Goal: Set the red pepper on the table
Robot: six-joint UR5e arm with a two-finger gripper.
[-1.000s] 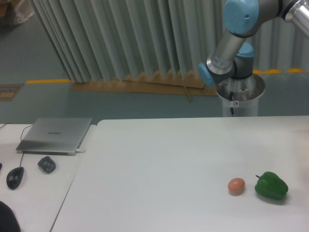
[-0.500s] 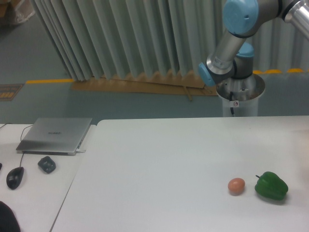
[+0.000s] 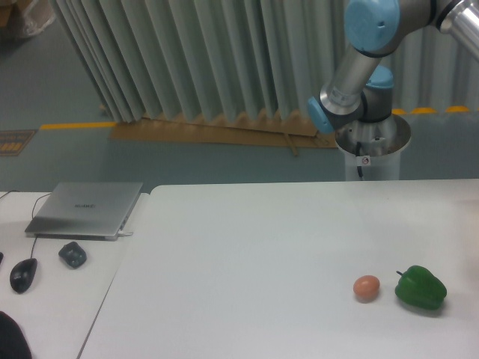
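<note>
The large white table (image 3: 247, 254) fills the lower right of the view. The red pepper is out of view. Only the arm's base and elbow joints (image 3: 367, 75) show at the upper right, and the arm runs off the right edge. The gripper itself is out of the picture.
A green pepper (image 3: 420, 288) and a small reddish-brown egg (image 3: 367, 287) lie near the table's front right. On the narrower desk at left sit a closed laptop (image 3: 86, 209), a dark small object (image 3: 72, 254) and a black mouse (image 3: 23, 274).
</note>
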